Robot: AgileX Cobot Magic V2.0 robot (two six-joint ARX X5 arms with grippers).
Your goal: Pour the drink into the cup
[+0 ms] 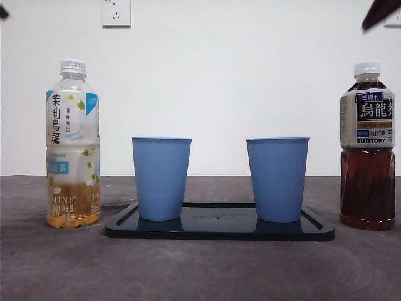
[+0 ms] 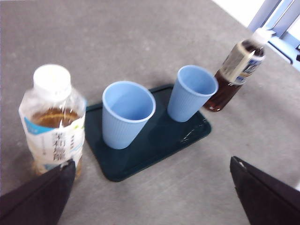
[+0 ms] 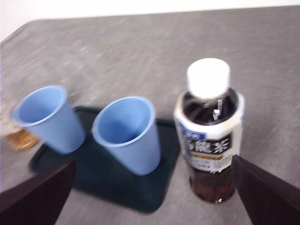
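Two empty blue cups stand upright on a dark tray (image 1: 219, 229), the left cup (image 1: 161, 177) and the right cup (image 1: 277, 179). A pale tea bottle (image 1: 72, 144) with little drink in it stands left of the tray, white cap on. A dark oolong tea bottle (image 1: 368, 150), nearly full and capped, stands right of the tray. My left gripper (image 2: 152, 163) hovers open above the table, near the pale bottle (image 2: 54, 117). My right gripper (image 3: 154, 160) hovers open above the dark bottle (image 3: 210, 136). Neither holds anything.
The grey table (image 1: 200, 269) runs up to a white wall with a power socket (image 1: 116, 12). Black arm tips show at the top left corner (image 1: 3, 11) and top right corner (image 1: 382, 12). Blue-grey frame parts (image 2: 281, 18) lie beyond the table's far edge.
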